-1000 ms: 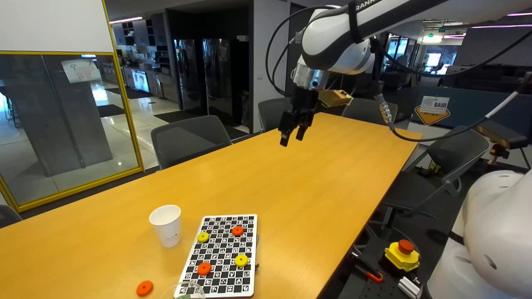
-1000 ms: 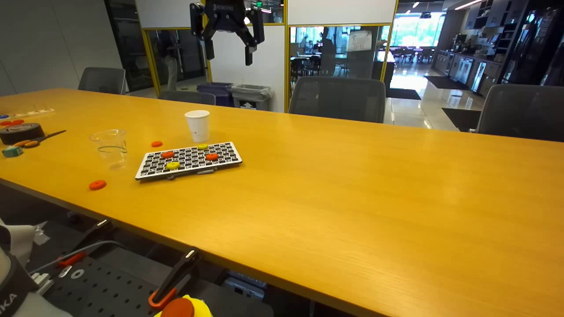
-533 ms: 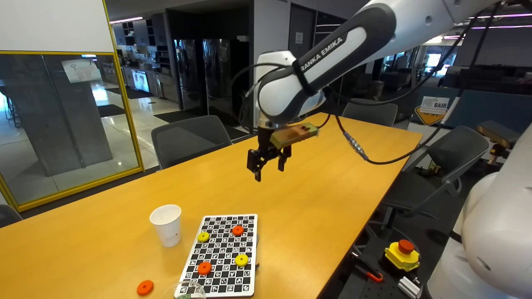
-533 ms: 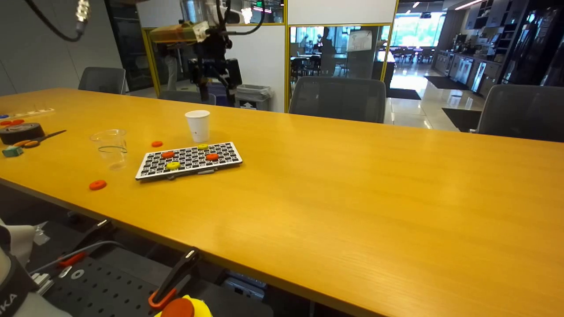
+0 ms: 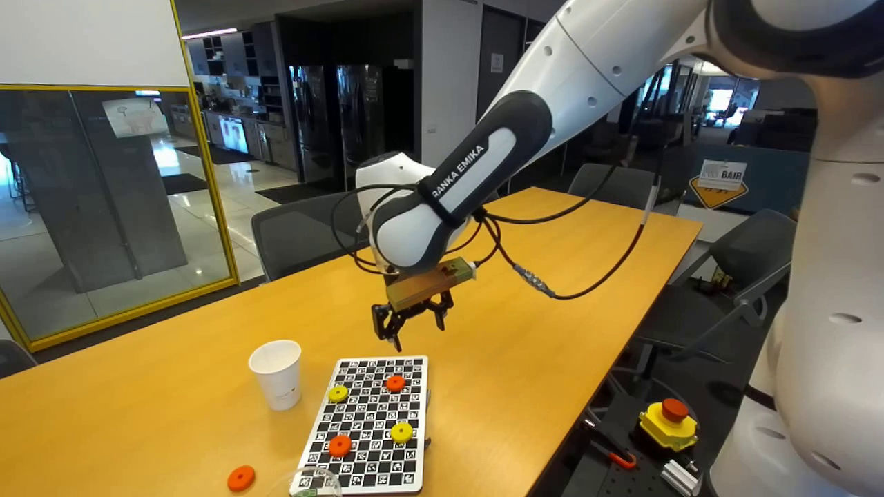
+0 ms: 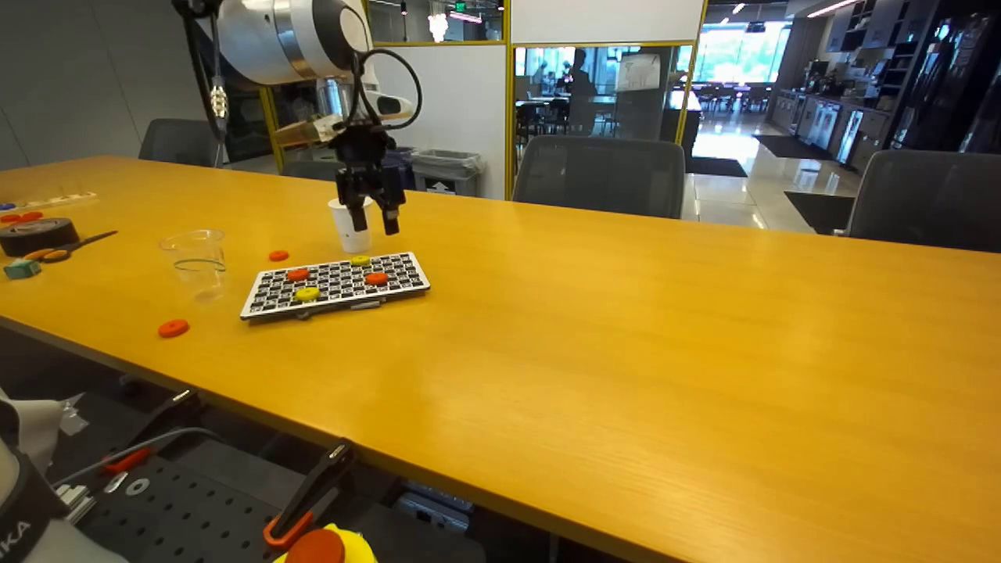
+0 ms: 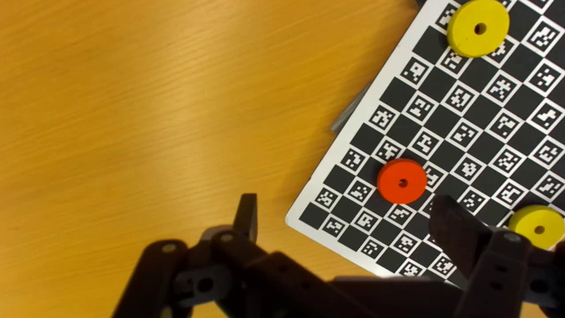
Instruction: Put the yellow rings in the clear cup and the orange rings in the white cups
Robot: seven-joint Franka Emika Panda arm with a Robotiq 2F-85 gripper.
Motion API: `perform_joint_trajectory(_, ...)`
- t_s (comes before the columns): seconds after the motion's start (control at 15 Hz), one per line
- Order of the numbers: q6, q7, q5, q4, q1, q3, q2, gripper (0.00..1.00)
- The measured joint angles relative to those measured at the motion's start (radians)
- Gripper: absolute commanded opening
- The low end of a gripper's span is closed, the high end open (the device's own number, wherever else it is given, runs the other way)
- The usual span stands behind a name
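Observation:
Two yellow rings [image 5: 401, 437] [image 7: 468, 37] and two orange rings [image 5: 395, 386] [image 7: 393, 190] lie on the checkered board [image 5: 378, 476]. More orange rings lie on the table: one [image 6: 278, 256] behind the board and one [image 6: 174, 329] near the front edge. The white cup [image 5: 276, 379] stands upright beside the board. It is partly behind the gripper in an exterior view [image 6: 349, 236]. The clear cup [image 6: 200, 270] stands at the board's other end. My gripper [image 5: 420, 336] is open and empty above the board's end, close to an orange ring. Its fingers show in the wrist view [image 7: 345, 198].
A black tape roll [image 6: 39, 236], scissors [image 6: 70, 248] and a green block [image 6: 23, 269] lie at the table's far end. Grey chairs [image 6: 598, 176] line the table. A red-and-yellow stop button [image 5: 668, 424] sits by the robot base.
My gripper has come down from high above the table and moved over toward the far end of the checkered board. It stays open. The rings and cups have not moved.

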Motion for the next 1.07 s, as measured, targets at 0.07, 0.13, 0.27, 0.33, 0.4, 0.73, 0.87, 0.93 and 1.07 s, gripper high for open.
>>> perform_joint_trajectory(0.07, 0.003, 0.006, 0.006, 0.019, 0.014, -0.001, 0.026, 1.00)
perform_joint_trajectory(0.13, 0.007, 0.007, 0.019, 0.037, 0.025, -0.002, 0.050, 1.00)
perform_joint_trajectory(0.27, 0.017, 0.007, 0.050, 0.068, 0.041, -0.005, 0.090, 1.00)
perform_joint_trajectory(0.33, 0.021, 0.007, 0.068, 0.079, 0.045, -0.008, 0.105, 1.00)
perform_joint_trajectory(0.4, 0.028, 0.004, 0.088, 0.086, 0.047, -0.010, 0.117, 1.00)
perform_joint_trajectory(0.73, 0.089, -0.027, 0.183, 0.087, 0.047, -0.026, 0.161, 1.00)
perform_joint_trajectory(0.87, 0.109, -0.036, 0.195, 0.089, 0.047, -0.031, 0.179, 1.00)
perform_joint_trajectory(0.93, 0.119, -0.038, 0.197, 0.089, 0.048, -0.035, 0.188, 1.00)
perform_joint_trajectory(1.07, 0.136, -0.041, 0.197, 0.094, 0.050, -0.043, 0.208, 1.00)
